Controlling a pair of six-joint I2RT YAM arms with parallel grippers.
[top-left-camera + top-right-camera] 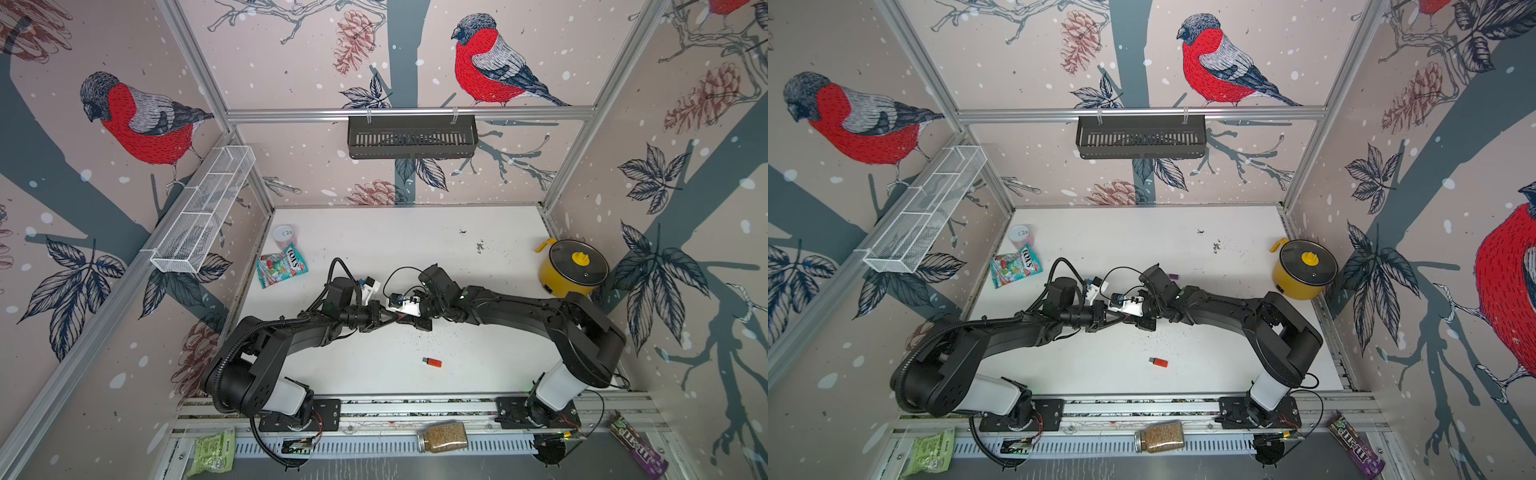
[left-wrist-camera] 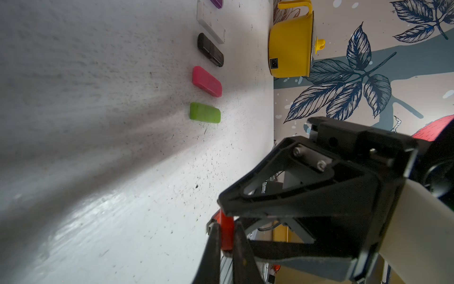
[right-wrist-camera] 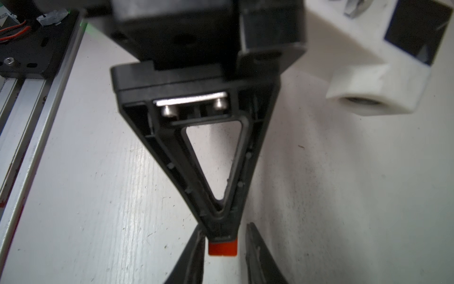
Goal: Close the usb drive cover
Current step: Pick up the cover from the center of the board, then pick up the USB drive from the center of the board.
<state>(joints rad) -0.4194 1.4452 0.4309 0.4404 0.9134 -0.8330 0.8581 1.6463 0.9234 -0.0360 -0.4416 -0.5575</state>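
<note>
The left gripper [image 2: 226,225] is clamped tight on a small red plastic piece [image 2: 226,237]. I cannot tell whether that piece is the cover or a drive body. The right wrist view adds what the left wrist view hides. The right gripper [image 3: 224,228] has its fingers [image 3: 194,255] set a little wider than the piece, with a gap on one side, so it grips nothing.

In both top views the two tools meet nose to nose above mid-table, and the piece is barely a red speck. Only the top views show the whole red USB drive [image 1: 432,362]. It lies alone on the white table [image 1: 374,374], nearer the arm bases, with its metal plug bare.

Only the left wrist view shows a row of capped drives: a green drive [image 2: 205,112], a pink drive [image 2: 207,81], a black drive [image 2: 210,50] and a clear drive [image 2: 210,22]. A top view catches just a purple drive [image 1: 1173,276] behind the right arm. A yellow electric pot [image 1: 573,270] stands by the right wall.

The sweets bag [image 1: 281,266] reads "FOX'S". The purple pack [image 1: 638,451] on the front ledge reads "m&m's". The print on the green packet [image 1: 212,451] is too small to read.
</note>
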